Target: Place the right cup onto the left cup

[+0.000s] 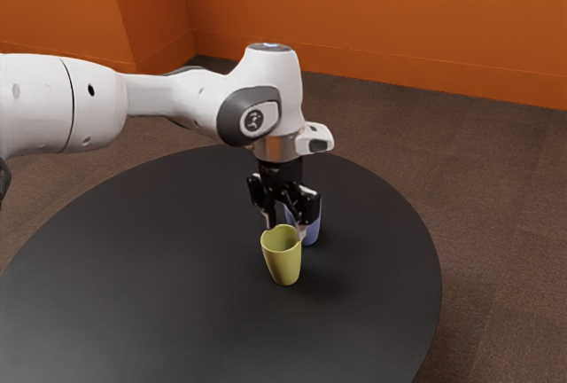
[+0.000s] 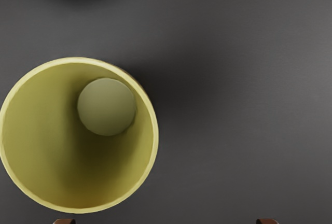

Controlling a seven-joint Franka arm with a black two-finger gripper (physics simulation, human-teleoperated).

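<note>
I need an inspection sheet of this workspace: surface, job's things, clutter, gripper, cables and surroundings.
Surface: round black table, shadows near the cups.
Job's things: yellow cup upright, its inside empty; violet-blue cup upright, standing apart from it, partly hidden.
Clutter: nothing seen.
Gripper: jaws open, low over the cups, holding neither.
Cables: nothing seen.
Surroundings: orange walls, brown floor.
</note>
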